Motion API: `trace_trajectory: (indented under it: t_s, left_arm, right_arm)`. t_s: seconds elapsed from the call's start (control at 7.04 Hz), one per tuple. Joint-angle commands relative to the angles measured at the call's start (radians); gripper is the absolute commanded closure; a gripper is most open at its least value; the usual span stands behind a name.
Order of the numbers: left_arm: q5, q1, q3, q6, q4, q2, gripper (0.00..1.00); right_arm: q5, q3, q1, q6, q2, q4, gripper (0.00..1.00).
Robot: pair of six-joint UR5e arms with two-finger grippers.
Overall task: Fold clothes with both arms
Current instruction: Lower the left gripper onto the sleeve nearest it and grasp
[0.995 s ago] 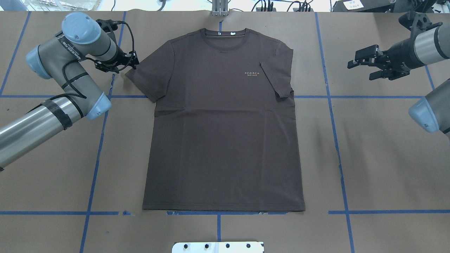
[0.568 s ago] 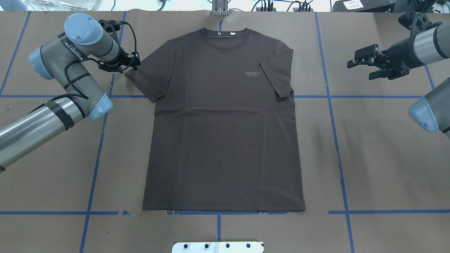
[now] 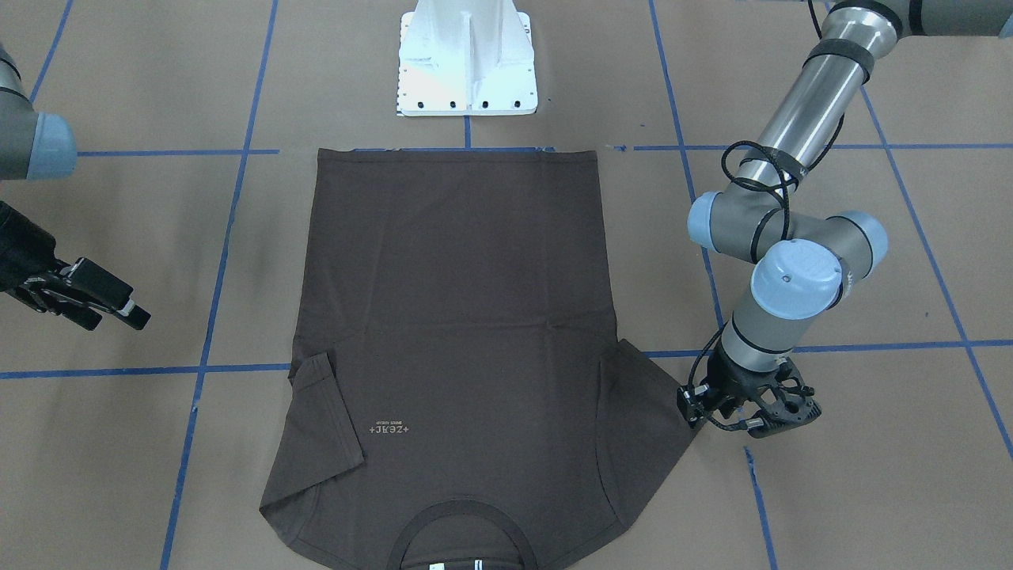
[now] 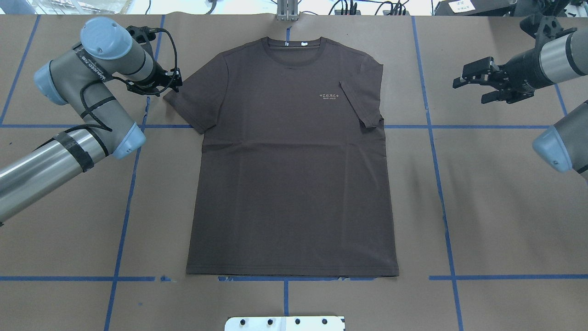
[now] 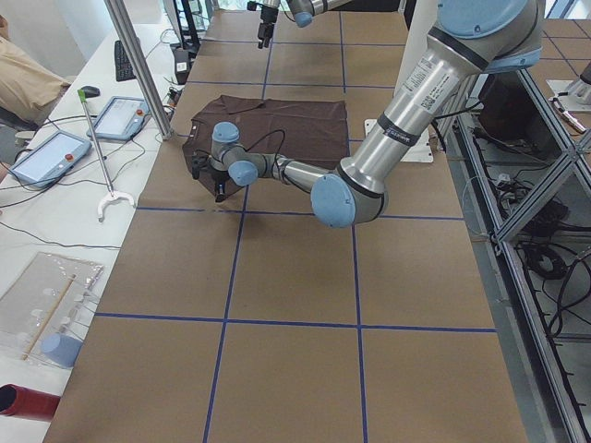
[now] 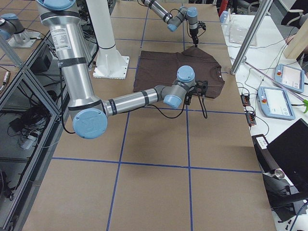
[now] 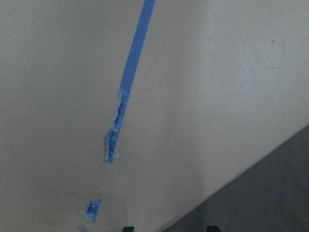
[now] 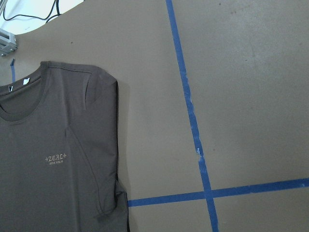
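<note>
Just beside the left gripper (image 4: pixel 158 87) lies the T-shirt (image 4: pixel 294 174), sleeve nearest.

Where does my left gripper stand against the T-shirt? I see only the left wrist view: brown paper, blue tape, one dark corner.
Observer: The left gripper is low beside the tip of the spread sleeve of the T-shirt.
Operator: Is the other sleeve also spread?
Observer: No, the folded sleeve lies turned in over the chest, near the logo.
Operator: And the right gripper?
Observer: The right gripper is open, well apart from the shirt, above brown paper.
</note>
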Motion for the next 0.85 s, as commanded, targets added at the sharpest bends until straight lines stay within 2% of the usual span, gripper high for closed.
trace_trajectory:
  t_s: [0.0,0.43,0.71]
  left_arm:
    - [0.001,0.001,-0.004,-0.001,0.000,0.013,0.46]
    - [0.000,0.007,-0.004,-0.002,0.001,0.013,0.46]
    - [0.001,0.018,-0.003,-0.004,0.000,0.015,0.50]
  right_arm:
    - [-0.001,-0.001,0.000,0.008,0.002,0.000,0.00]
    - [-0.001,-0.001,0.000,0.008,0.001,0.000,0.00]
    - [-0.001,-0.001,0.000,0.008,-0.001,0.000,0.00]
